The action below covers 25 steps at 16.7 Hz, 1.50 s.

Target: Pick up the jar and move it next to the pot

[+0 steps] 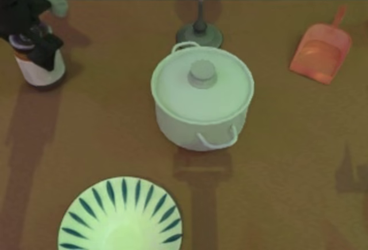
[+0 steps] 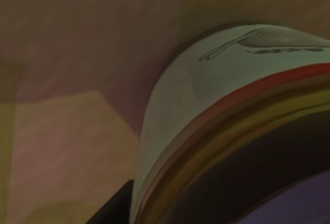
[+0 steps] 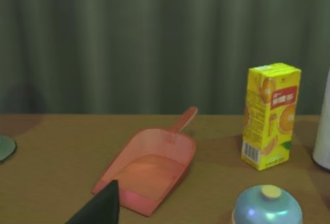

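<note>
The jar (image 1: 41, 69), with a white label, an orange-brown band and a dark lid, stands at the far left of the table. My left gripper (image 1: 34, 46) comes down over its top and is shut on the jar. The left wrist view is filled by the jar (image 2: 206, 95), with one dark fingertip (image 2: 111, 208) pressed against its side. The pot (image 1: 202, 97), white with a lid, a grey knob and loop handles, sits at the table's middle, well to the right of the jar. My right arm is parked outside the top view.
A white-and-blue striped plate (image 1: 121, 218) lies at the front left. A dark-footed stand with a white top (image 1: 200, 29) is behind the pot. An orange scoop (image 1: 321, 52) lies at the back right. The right wrist view shows a yellow juice carton (image 3: 270, 116) and a bell (image 3: 265, 208).
</note>
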Each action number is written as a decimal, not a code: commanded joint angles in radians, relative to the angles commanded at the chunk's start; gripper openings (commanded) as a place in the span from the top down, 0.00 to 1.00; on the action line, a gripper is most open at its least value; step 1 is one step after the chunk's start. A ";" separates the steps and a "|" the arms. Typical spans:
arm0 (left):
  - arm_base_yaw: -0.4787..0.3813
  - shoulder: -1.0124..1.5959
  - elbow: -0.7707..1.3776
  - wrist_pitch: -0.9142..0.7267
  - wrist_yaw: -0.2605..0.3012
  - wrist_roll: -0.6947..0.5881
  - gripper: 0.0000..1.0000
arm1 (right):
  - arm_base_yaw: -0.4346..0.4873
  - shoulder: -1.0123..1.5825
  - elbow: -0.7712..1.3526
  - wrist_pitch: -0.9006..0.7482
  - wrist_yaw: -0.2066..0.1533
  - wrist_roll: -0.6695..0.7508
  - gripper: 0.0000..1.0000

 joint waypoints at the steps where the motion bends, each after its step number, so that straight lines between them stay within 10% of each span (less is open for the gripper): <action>1: 0.000 0.000 0.000 0.000 0.000 0.000 0.53 | 0.000 0.000 0.000 0.000 0.000 0.000 0.00; 8: 0.000 0.000 0.000 0.000 0.000 0.000 1.00 | 0.000 0.000 0.000 0.000 0.000 0.000 0.00; 25: 0.012 -0.249 -0.228 -0.018 -0.001 0.011 1.00 | 0.000 0.000 0.000 0.000 0.000 0.000 0.00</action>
